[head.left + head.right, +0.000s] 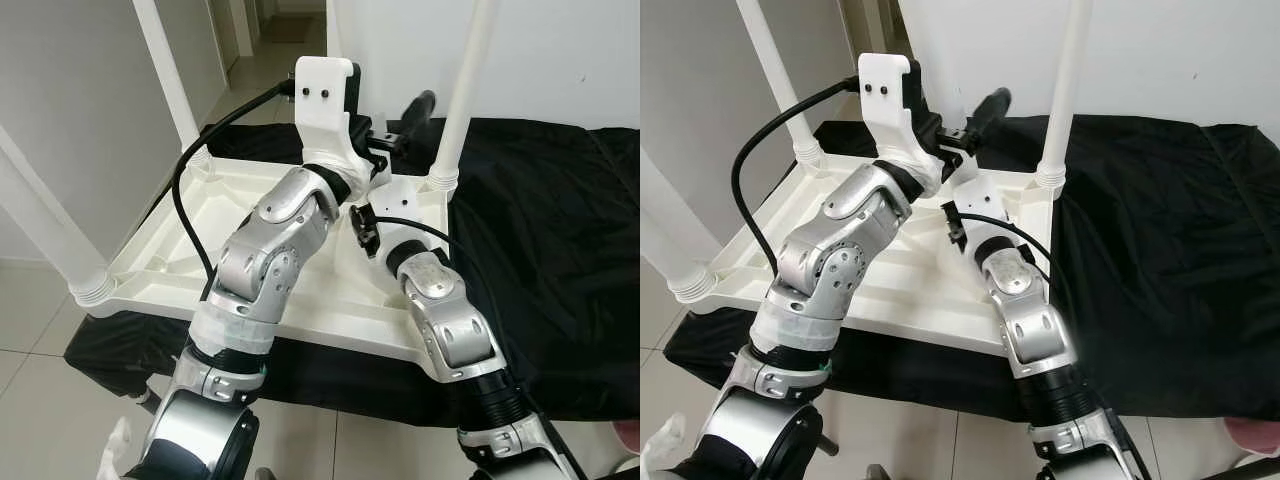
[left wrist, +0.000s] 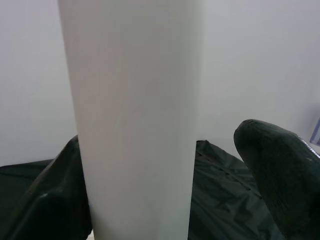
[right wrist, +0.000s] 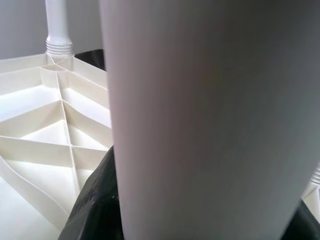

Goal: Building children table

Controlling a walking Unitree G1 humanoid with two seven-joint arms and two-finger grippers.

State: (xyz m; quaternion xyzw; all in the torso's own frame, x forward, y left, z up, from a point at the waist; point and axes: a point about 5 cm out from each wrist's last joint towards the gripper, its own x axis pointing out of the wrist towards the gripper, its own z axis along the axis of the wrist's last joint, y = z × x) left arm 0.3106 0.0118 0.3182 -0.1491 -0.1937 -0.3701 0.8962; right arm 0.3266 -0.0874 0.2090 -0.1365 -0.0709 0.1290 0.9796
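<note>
while the left gripper (image 1: 975,125) is reaching with fingers spread around the far-right leg (image 1: 1065,90) and the right gripper (image 3: 100,210) is pinching it lower down, turning should be staying square to the socket so the thread is not crossing. four white legs are standing in the upturned tabletop (image 1: 180,250), one at each corner, lying on a black cloth (image 1: 1160,250) over the floor.

one upturned white tabletop (image 1: 300,300), three upright white legs (image 1: 462,95), one black cloth (image 1: 560,230)
</note>
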